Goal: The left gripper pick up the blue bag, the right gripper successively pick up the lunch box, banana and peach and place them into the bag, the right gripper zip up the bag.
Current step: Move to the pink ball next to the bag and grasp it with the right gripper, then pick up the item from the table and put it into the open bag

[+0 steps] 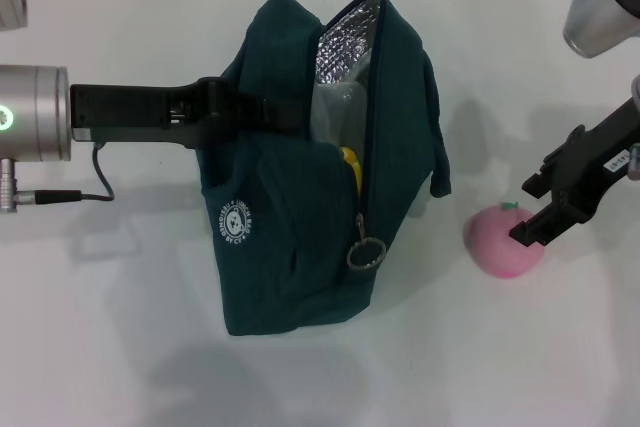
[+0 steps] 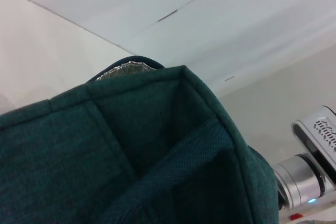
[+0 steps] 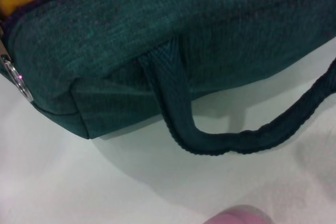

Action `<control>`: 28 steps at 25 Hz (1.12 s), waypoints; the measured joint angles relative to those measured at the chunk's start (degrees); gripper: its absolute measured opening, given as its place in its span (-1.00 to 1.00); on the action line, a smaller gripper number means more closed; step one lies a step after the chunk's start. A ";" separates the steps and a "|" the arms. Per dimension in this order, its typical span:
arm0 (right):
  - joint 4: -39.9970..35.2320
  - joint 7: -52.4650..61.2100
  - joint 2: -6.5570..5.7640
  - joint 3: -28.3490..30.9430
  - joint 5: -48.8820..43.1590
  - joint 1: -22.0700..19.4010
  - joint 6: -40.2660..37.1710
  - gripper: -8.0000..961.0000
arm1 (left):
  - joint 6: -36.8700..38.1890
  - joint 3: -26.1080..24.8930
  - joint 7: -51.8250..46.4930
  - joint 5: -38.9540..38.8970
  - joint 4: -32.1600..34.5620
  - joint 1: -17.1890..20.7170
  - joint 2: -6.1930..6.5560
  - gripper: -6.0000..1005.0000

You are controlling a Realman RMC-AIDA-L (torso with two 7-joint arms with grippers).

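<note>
The blue bag [image 1: 290,247] stands in the middle of the white table [image 1: 120,347], its top unzipped and gaping, the silver foil lining [image 1: 345,42] catching the light along the far side of the mouth. Inside, the clear lunch box [image 1: 335,112] shows as a pale shape, and a sliver of the yellow banana [image 1: 350,165] lies just beside it, near the zipper line. The zipper's metal ring pull [image 1: 366,253] hangs at the near end of the opening, and a white round logo [image 1: 236,220] marks the bag's left face. One loop handle [image 1: 437,152] droops down the right side onto the tabletop.

The left gripper [image 1: 285,112] reaches in level from the left, its black fingers pinching the bag's left upper edge at the rim of the opening; the left wrist view is filled with teal fabric and a strip of foil [image 2: 123,69].

To the right of the bag, well apart from it, the pink peach [image 1: 505,242] sits on the table. The right gripper [image 1: 535,212] hangs directly over it, fingertips at the fruit's right upper side; they are spread, not closed on the peach. The right wrist view shows the bag's side, its handle [image 3: 210,140], and the peach's top edge [image 3: 239,217].
</note>
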 joint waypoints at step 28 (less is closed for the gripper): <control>4.41 -0.14 0.03 -5.82 1.37 0.28 6.15 0.02 | 0.01 0.00 0.08 0.00 0.00 0.26 -0.09 -0.92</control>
